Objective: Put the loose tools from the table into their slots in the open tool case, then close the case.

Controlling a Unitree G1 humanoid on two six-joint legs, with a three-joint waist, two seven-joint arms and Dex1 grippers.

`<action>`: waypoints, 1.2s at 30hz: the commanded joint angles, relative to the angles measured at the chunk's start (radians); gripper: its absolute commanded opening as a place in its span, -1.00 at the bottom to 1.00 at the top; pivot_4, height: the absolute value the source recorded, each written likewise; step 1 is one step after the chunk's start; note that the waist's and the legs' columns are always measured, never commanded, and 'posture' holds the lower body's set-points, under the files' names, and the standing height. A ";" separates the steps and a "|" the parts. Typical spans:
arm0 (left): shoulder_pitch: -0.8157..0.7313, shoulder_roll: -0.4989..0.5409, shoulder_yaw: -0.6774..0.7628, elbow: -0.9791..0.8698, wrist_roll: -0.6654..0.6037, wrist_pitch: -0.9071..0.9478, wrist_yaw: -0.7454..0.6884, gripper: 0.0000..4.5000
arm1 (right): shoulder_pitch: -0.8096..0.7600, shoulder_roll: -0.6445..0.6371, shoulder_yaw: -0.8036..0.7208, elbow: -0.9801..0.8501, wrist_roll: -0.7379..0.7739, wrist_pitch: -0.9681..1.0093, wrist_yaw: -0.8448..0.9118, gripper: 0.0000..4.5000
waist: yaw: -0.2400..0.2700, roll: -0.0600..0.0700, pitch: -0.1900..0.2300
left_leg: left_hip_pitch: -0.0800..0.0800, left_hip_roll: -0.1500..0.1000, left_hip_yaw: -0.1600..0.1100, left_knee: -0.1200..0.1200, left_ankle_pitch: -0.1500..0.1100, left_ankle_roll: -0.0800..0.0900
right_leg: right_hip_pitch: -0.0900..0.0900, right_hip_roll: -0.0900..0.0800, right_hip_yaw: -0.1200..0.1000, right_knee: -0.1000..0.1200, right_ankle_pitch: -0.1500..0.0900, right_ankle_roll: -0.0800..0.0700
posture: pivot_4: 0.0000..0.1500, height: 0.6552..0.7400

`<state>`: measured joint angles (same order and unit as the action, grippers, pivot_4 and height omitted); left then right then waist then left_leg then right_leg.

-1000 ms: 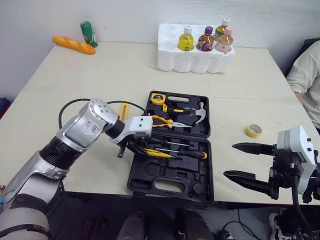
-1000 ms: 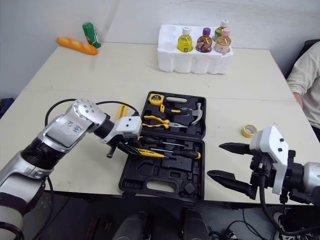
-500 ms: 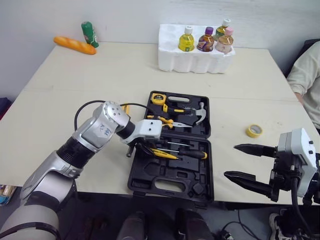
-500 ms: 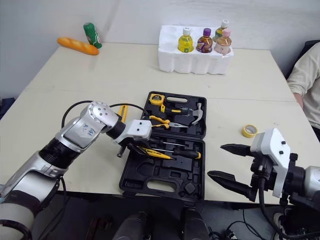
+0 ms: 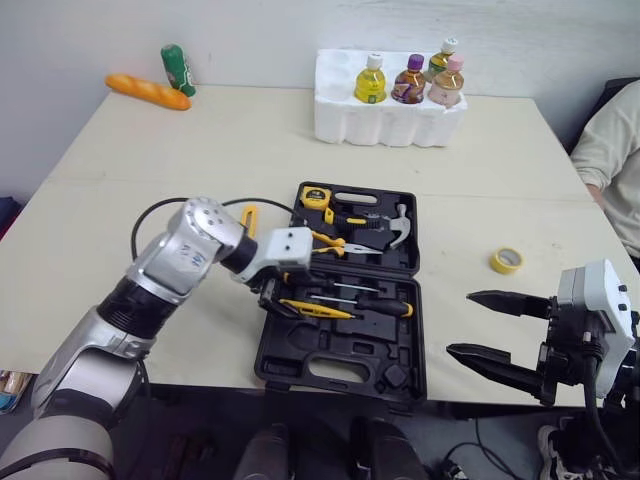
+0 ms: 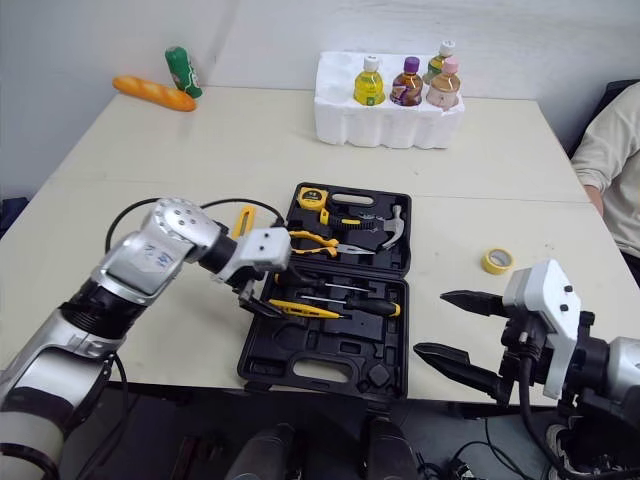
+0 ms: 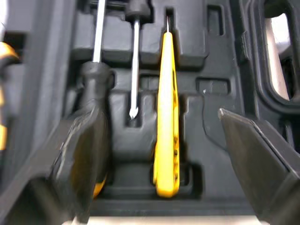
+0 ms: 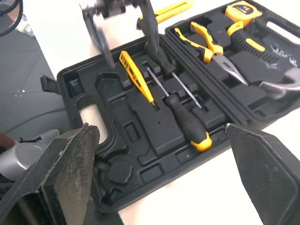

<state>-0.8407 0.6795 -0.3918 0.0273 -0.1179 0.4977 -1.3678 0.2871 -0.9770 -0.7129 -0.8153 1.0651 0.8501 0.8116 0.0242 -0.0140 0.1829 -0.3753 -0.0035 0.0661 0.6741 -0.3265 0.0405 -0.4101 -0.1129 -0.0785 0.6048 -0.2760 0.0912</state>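
1. Cream tabletop (image 5: 200, 150) under a pale wall: the open black plastic tool case (image 5: 345, 350) lies near the front edge, with its lid half on the far side and its tray half nearest the robot.
2. Bent at the elbow, the left arm reaches in from the left. The left gripper (image 5: 276, 300) points down over the tray's left end, spread wide and empty.
3. In the left wrist view a slim yellow tester screwdriver (image 7: 168, 117) sits in its slot between the two fingers (image 7: 84, 154), touching neither. One finger overlaps a black screwdriver grip; contact cannot be judged.
4. A black-handled screwdriver with a yellow tip (image 5: 385, 308) lies alongside in the tray. The lid half holds a yellow tape measure (image 5: 316, 196), yellow-handled pliers (image 5: 330, 240) and a steel hammer (image 5: 400, 228).
5. A yellow-handled tool (image 5: 248, 218) lies on the table just left of the case, largely hidden by the arm.
6. A yellow roll of tape (image 5: 506, 261) lies loose to the right of the case.
7. The right gripper (image 5: 459, 321) hovers at the near right edge, gaping and empty, apart from the case.
8. At the far side stand a white foam tray of bottles (image 5: 385, 115), a baguette (image 5: 148, 90) and a green can (image 5: 178, 68).
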 commanded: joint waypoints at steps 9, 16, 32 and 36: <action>0.159 -0.154 0.174 0.270 -0.123 -0.481 -0.035 -0.98 | -0.036 -0.018 0.022 0.030 -0.012 -0.040 0.022 1.00 | 0.002 0.000 0.000 | -0.001 0.000 0.000 0.004 -0.001 0.000 | 0.000 -0.001 0.000 0.000 0.000 0.000 | 1.00 0.92; 0.171 -0.183 0.137 0.352 -0.045 -0.572 0.000 -0.98 | -0.047 -0.024 0.030 0.036 -0.022 -0.039 0.037 1.00 | 0.003 0.000 0.000 | -0.001 0.000 0.000 0.005 -0.003 0.001 | 0.000 -0.001 0.000 0.000 0.000 0.000 | 1.00 0.92; 0.156 -0.218 0.112 0.417 0.006 -0.552 0.039 -0.98 | -0.023 -0.013 0.013 0.030 -0.031 -0.032 0.029 1.00 | 0.006 0.001 -0.001 | 0.001 0.000 0.000 0.006 -0.006 0.005 | 0.003 -0.002 0.000 0.000 0.001 0.001 | 1.00 0.92; 0.203 -0.149 0.230 0.251 -0.149 -0.298 0.032 -0.60 | -0.011 0.017 -0.004 0.091 -0.115 -0.064 -0.005 1.00 | -0.001 0.001 -0.001 | 0.000 0.000 0.000 0.006 -0.006 0.004 | 0.002 -0.002 0.000 -0.001 0.001 0.001 | 1.00 0.92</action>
<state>-0.6478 0.5001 -0.2248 0.3575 -0.1988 0.1077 -1.3437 0.2698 -0.9708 -0.6774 -0.7560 0.9906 0.8132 0.8220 0.0230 -0.0131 0.1822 -0.3753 -0.0036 0.0658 0.6800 -0.3314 0.0425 -0.4081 -0.1146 -0.0786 0.6043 -0.2754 0.0923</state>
